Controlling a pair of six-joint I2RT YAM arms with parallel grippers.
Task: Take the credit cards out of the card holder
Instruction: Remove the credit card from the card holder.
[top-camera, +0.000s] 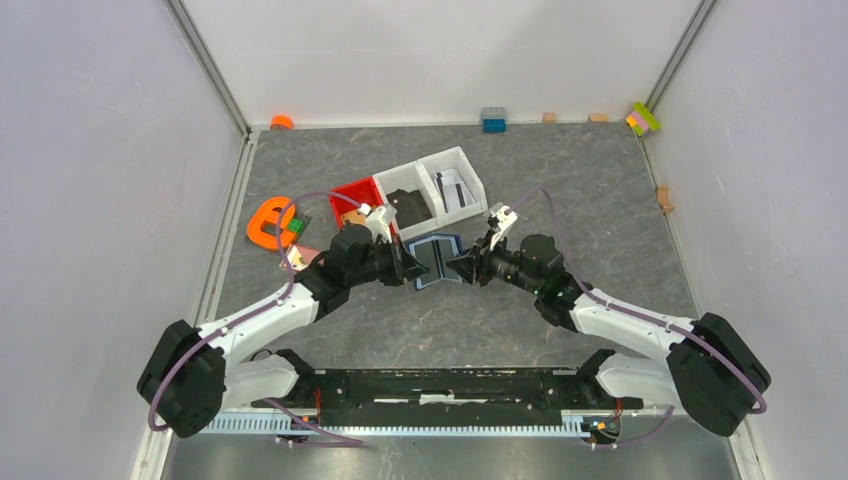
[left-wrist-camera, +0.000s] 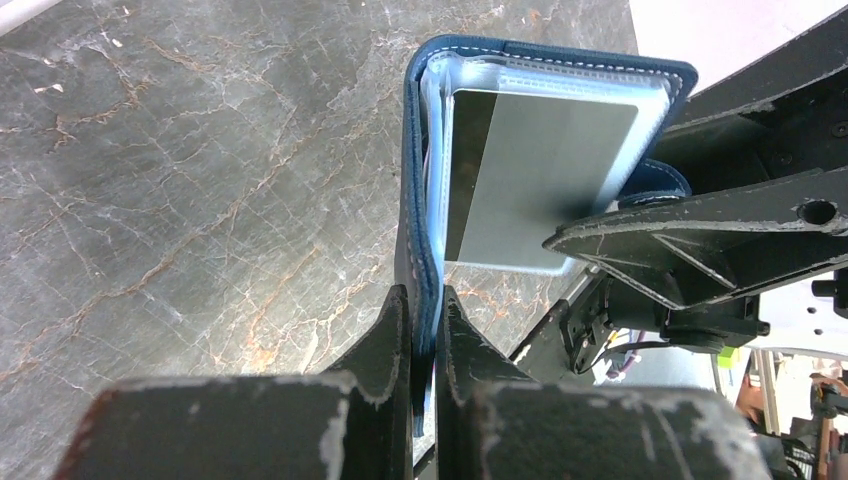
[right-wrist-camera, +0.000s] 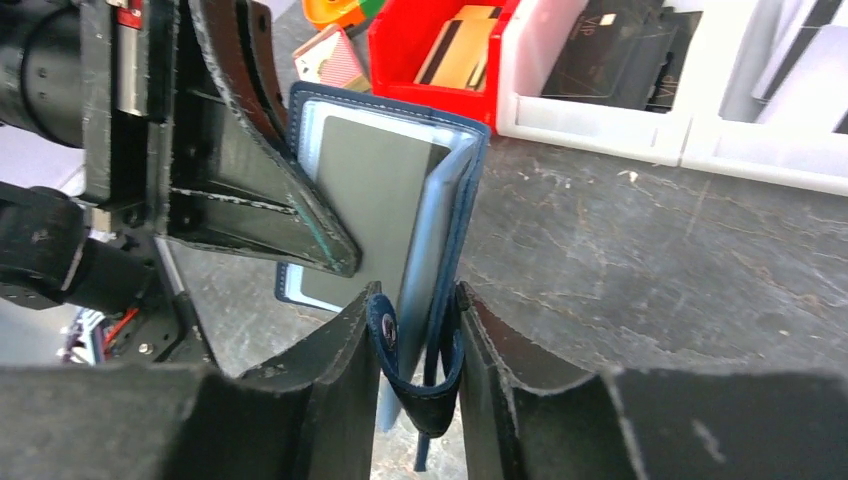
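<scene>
At the table's (top-camera: 560, 200) centre, the left gripper (left-wrist-camera: 424, 296) clamps the open card holder (left-wrist-camera: 413, 150) and the right gripper is closing on it. A silvery credit card (left-wrist-camera: 545, 170) shows inside.

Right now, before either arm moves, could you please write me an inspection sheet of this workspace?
Surface: grey marbled table, no spill seen.
Job's things: card holder spread open between both arms; a silver credit card sits in its clear pocket.
Clutter: red bin and white bins holding cards; orange piece; toy blocks at the far edge.
Grippers: left gripper shut on one cover; right gripper closing on the strap-side cover.
Cables: purple cables loop along both arms.
Surroundings: plain white walls; nothing else seen.
</scene>
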